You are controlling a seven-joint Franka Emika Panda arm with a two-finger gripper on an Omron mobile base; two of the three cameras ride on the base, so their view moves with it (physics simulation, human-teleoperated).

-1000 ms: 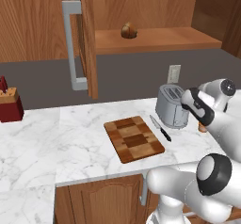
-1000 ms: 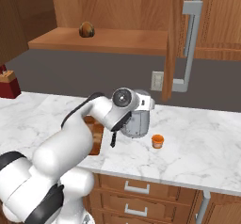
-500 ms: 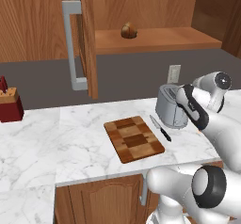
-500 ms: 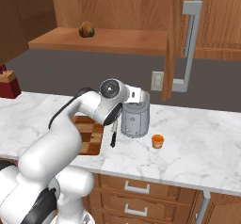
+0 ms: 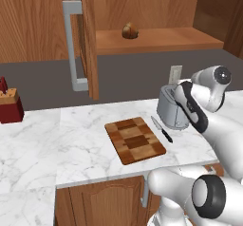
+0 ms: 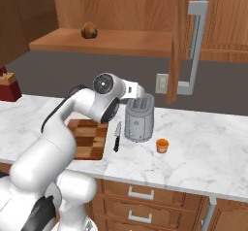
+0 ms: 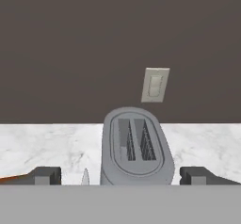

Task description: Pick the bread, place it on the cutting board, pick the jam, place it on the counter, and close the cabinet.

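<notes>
glossy white rounded arm (image 6: 58,133) segments. dark grey round joint caps and black bands. black trim runs along it.

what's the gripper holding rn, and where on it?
Nothing. In the hand view the gripper is open, fingertips wide apart above the toaster, nothing between them. The bread sits on the cabinet shelf, the jam on the counter.

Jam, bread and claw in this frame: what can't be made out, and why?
- Jam: left base view, behind the arm.
- Bread: too small for crust detail.
- Claw: hand view, fingers hidden by the grey hand body except the tips, though wide apart.
- Cutting board: right base view, partly behind the arm.
</notes>
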